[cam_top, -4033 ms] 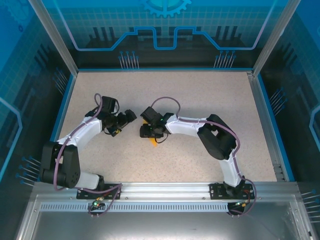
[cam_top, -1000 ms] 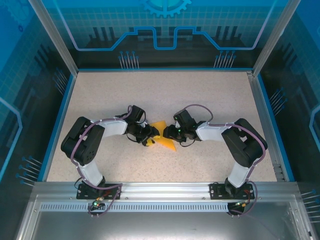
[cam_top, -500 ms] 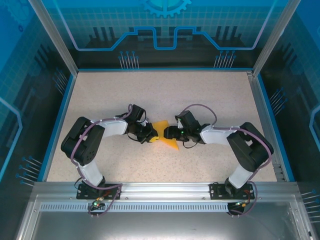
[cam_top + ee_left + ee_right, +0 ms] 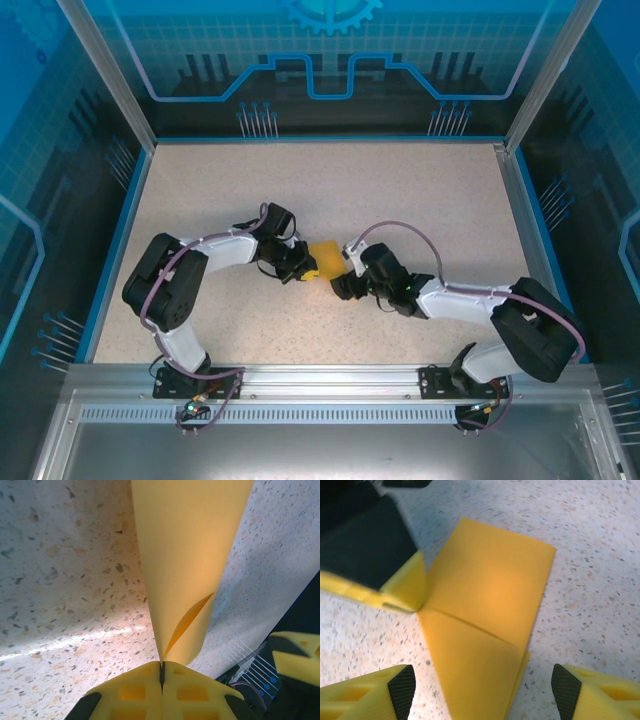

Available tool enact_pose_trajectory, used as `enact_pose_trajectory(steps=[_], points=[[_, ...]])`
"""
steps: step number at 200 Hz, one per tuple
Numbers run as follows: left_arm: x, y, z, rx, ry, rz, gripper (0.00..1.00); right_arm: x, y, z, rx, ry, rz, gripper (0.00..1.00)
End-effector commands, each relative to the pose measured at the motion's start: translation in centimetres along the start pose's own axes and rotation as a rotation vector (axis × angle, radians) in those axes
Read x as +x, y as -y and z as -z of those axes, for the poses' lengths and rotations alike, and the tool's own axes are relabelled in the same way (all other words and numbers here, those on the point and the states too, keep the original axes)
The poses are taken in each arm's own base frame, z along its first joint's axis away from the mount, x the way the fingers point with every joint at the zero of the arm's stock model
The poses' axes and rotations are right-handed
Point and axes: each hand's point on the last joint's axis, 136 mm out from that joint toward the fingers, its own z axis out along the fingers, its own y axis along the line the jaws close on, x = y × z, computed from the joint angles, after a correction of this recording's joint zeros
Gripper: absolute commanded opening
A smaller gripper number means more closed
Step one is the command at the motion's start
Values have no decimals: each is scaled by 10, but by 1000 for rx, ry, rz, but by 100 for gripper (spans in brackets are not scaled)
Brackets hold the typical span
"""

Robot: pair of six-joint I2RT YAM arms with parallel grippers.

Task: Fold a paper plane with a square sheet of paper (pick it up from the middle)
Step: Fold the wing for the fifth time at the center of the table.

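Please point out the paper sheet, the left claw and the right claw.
paper sheet [image 4: 490, 595]: right wrist view, on its upper flap.
left claw [image 4: 161, 669]: left wrist view, where shut fingertips pinch the paper.
right claw [image 4: 484, 692]: right wrist view, between its open fingertips.

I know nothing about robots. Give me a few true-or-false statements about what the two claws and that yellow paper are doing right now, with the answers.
1. The left gripper is shut on an edge of the sheet of paper. True.
2. The right gripper is clamped on the paper. False: its jaws stand wide open, gripping nothing.
3. The paper lies as one flat, unfolded square. False: it is folded over on itself.
4. The table has a speckled surface. True.
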Motion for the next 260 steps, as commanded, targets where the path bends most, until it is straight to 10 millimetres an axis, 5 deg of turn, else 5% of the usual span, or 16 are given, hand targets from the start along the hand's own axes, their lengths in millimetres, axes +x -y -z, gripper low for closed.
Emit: enact_pose_trajectory(steps=[1, 32, 66, 182, 260], points=[[4, 11, 10, -8, 2, -34, 4, -24, -12, 4, 37, 112, 279, 74], [4, 14, 13, -8, 2, -39, 4, -14, -40, -9, 19, 97, 500, 68], [4, 15, 14, -15, 2, -40, 3, -8, -38, -28, 104, 68, 594, 49], [4, 16, 15, -22, 1, -43, 2, -6, -29, -50, 200, 127, 650, 37], [2, 22, 23, -14, 19, -59, 10, 3, -31, -51, 150, 127, 549, 8]])
